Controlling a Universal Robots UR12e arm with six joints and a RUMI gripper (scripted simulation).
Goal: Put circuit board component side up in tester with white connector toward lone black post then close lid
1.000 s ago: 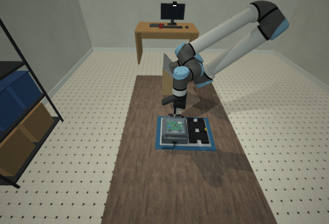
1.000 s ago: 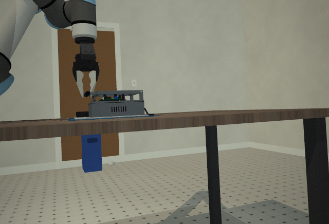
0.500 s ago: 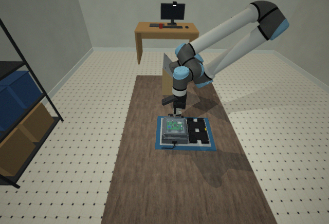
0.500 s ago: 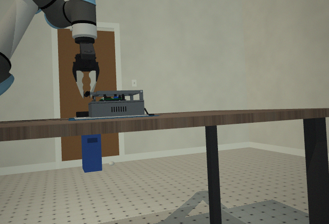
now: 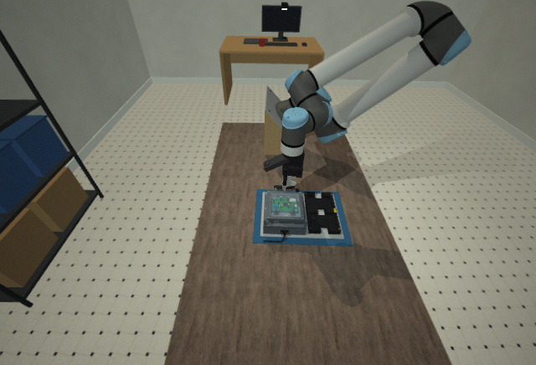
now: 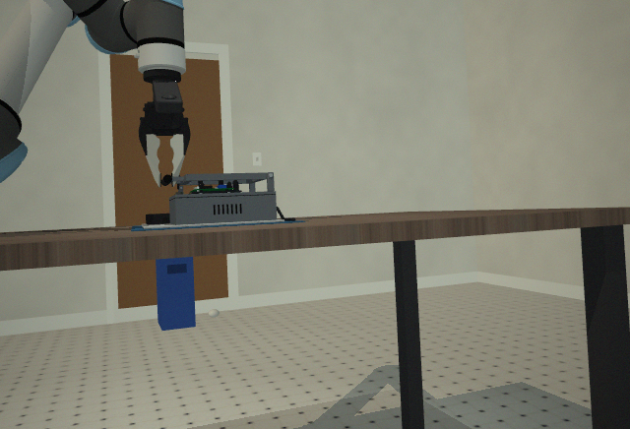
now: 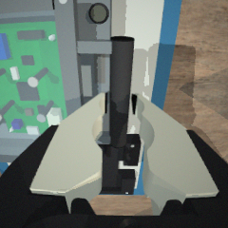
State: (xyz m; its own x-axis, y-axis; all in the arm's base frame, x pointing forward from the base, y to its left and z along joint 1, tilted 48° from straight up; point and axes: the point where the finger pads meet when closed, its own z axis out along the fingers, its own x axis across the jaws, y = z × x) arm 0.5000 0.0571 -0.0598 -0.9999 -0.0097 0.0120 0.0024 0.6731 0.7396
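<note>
Grey box tester [image 5: 283, 226] [image 6: 223, 209] near blue mat's [image 5: 302, 242] [image 6: 137, 228] [image 7: 170, 24] edge, black tray [image 5: 322, 223] [image 6: 157, 218] just beside; wood-grain table [image 5: 302, 291] [image 6: 355, 233] [image 7: 204, 28] extends well past, tiled floor [image 5: 454, 223] [image 6: 305, 353] around. Green circuit board [image 5: 284, 204] [image 6: 214, 189] [image 7: 28, 71] inside tester, under raised grey lid frame [image 6: 228, 177]. Gripper [image 5: 286, 187] [image 6: 166, 181] [image 7: 119, 94] narrow around black round bar [image 6: 166, 179] [image 7: 122, 71]; can't tell if clamped.
</note>
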